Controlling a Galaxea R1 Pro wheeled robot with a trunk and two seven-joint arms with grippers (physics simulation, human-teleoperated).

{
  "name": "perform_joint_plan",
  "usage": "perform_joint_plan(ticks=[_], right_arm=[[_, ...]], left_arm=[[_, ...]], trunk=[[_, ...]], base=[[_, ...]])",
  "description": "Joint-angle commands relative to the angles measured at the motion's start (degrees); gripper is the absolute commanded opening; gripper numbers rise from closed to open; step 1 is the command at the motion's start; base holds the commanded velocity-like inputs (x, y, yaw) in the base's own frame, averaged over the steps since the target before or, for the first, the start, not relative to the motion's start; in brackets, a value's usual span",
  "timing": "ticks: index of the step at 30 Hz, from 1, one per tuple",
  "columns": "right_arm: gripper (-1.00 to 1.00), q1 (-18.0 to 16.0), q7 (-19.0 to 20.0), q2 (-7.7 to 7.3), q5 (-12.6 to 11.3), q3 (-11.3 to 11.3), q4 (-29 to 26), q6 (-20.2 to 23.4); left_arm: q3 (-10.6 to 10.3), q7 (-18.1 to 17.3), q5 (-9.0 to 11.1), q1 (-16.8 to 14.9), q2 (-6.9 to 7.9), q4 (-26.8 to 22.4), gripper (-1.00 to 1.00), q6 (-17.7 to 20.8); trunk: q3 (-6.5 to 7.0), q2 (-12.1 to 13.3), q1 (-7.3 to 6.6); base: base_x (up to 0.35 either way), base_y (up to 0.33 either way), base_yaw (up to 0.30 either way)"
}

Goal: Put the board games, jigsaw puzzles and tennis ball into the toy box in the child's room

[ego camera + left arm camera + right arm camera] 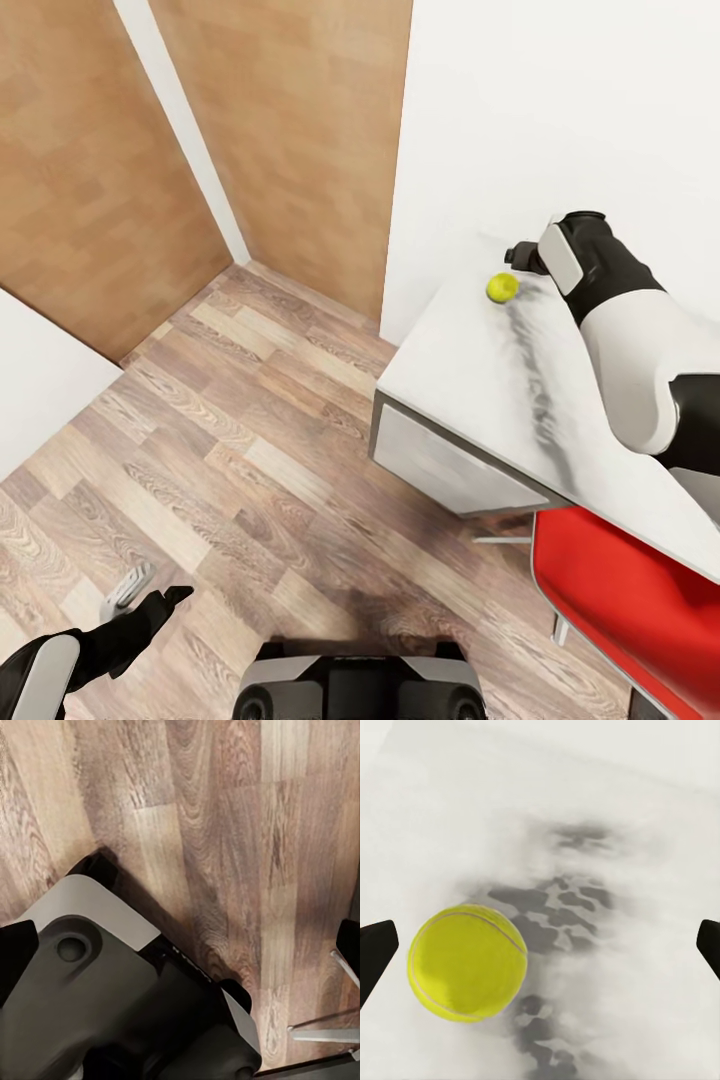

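1. The tennis ball (502, 288) sits on the white table (470, 370) near its far corner.
2. My right gripper (522, 254), fingers spread wide, hangs just beside it (ball off-centre between them, by my reckoning).
3. My left gripper (150, 596) hangs low over the floor (250, 420), well apart; I cannot tell its state.

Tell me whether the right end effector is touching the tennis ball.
Apart. The right wrist view shows the tennis ball between the open right end effector fingertips, with bare table separating them.

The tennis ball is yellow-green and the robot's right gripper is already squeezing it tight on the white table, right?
Not quite. The tennis ball is yellow-green and on the white table, but the right gripper isn't squeezing it: the right wrist view shows its fingers spread wide, ball untouched.
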Motion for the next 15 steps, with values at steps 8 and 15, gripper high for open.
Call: perform_joint_plan(ticks=[8, 15], right_arm=[[1.0, -0.15, -0.14, -0.06, -0.64, 0.14, -0.11, 0.2], [1.0, 0.06, 0.25, 0.23, -0.77, 0.27, -0.16, 0.2]], left_arm=[[0.04, 0.5, 0.56, -0.02, 0.02, -0.06, 1.0, 0.2], [0.04, 0.5, 0.52, -0.02, 0.03, -0.06, 1.0, 0.17]], trunk=[[-0.68, -0.06, 0.01], [-0.85, -0.06, 0.01]], base=[[0.0, 0.0, 0.0], [0.0, 0.0, 0.0]])
